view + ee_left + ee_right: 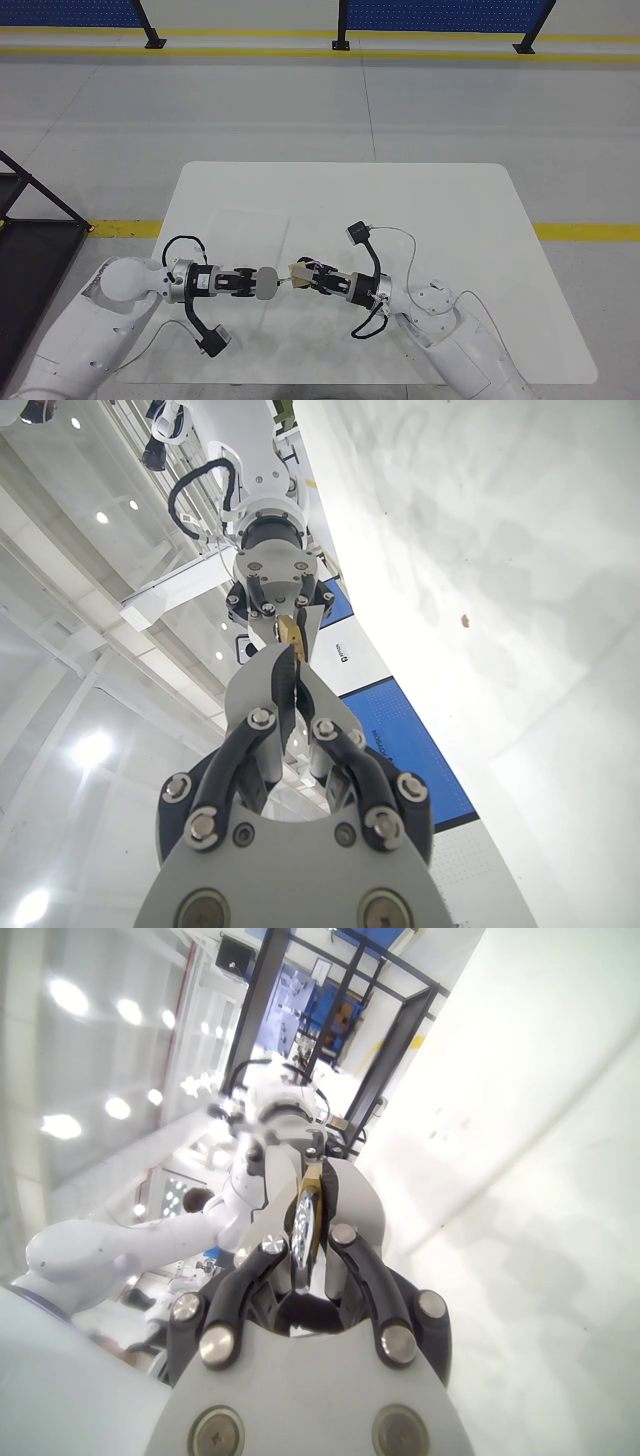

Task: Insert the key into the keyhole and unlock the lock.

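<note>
Pinching the key tight, the left tool is pressing its black pads together. Just a tiny gold bit of the key is peeking out at the tips. That bit is touching the lock. I cannot tell if it is going into the keyhole, because the pads and the lock are hiding that spot.

The right tool is squeezing shut on the lock. It is holding the gold body between its two fingers, and the shiny silver part of the lock is pointing back toward the wrist. The lock is sitting in this tool and is not lying loose.

Seen from above, the two tools are facing each other, tip to tip, with the lock and key right between them. The left arm is lying in from the left side and the right arm from the right side. Both are hanging over the near part of the white table, close to its front edge.

A small brown speck is sitting on the table, well apart from the tools. Past the table, a yellow line is running across the grey floor. Blue fence panels are standing at the far side of the room.
</note>
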Available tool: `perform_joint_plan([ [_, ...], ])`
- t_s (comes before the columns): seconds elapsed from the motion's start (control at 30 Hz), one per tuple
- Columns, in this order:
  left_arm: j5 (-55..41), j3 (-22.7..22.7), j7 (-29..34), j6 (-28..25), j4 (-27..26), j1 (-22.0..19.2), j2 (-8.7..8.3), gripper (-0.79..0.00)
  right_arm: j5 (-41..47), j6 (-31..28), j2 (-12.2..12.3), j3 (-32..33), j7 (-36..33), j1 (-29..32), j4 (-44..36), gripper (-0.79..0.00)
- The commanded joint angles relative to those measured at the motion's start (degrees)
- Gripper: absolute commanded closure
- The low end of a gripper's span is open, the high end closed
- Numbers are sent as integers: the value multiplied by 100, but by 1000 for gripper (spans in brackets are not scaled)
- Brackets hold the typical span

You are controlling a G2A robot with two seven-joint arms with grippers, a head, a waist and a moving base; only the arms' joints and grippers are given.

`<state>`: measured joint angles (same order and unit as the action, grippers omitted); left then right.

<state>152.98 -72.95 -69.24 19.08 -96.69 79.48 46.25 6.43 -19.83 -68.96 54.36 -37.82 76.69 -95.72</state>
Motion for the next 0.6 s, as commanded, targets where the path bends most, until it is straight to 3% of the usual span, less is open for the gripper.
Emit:
perform_joint_plan([
  [0.0, -17, 13, 0, -3, 0, -2, 2, 0, 7, 7, -1, -5, -10, -3, 0, 0],
  [0.57, 177, 128, 296, 21, -35, -39, 22, 0, -14, 49, -13, -37, 115, 5, 3, 0],
])
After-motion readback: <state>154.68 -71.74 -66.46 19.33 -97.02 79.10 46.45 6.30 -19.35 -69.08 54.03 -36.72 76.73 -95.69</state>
